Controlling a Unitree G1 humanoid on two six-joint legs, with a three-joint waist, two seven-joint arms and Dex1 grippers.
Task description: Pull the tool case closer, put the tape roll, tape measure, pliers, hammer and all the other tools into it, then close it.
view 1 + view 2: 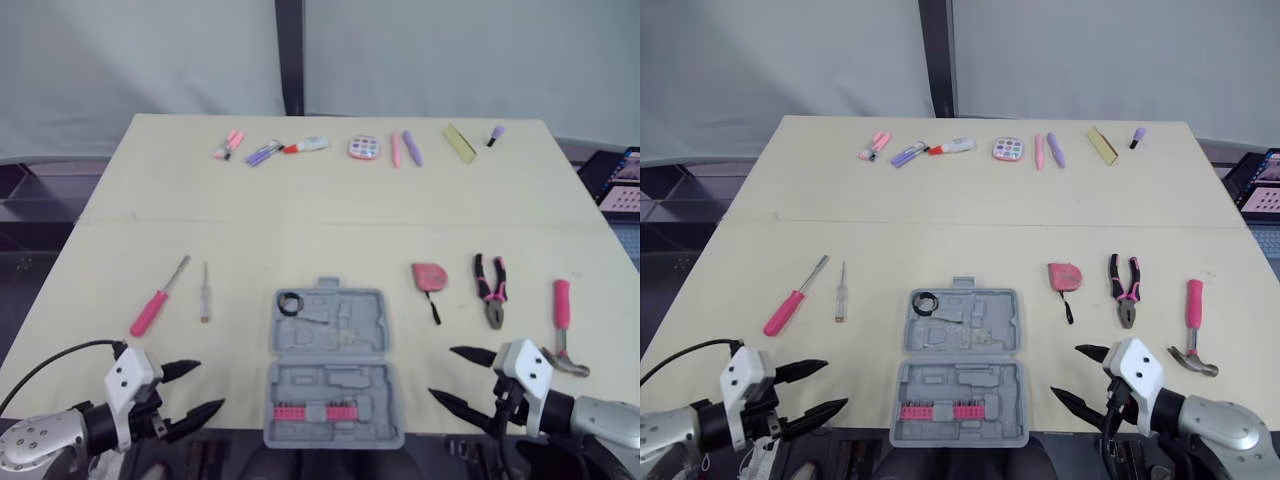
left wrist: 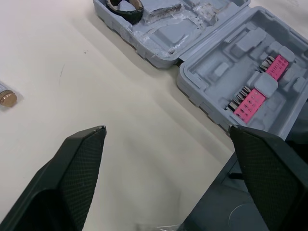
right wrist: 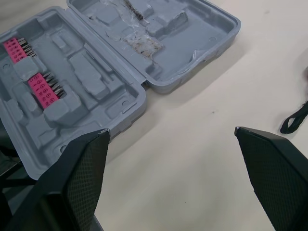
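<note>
The tool case point(image 1: 345, 350) lies open, tape roll point(image 1: 290, 303) inside. Left gripper point(image 1: 211, 385) and right gripper point(image 1: 441, 372) flank it, fingers spread wide.

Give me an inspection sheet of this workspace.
Surface: pale yellow table.
Job's things: open grey plastic tool case at near edge, black tape roll in its far half; pink tape measure, pink-handled pliers, pink-handled hammer to its right; pink-handled screwdriver, slim clear screwdriver to its left.
Clutter: row of small pink and purple items along far edge.
Grippers: left gripper and right gripper open, flanking the case, empty.
Cables: black cable by left arm.
Surroundings: grey curtain behind; screen at right.
</note>
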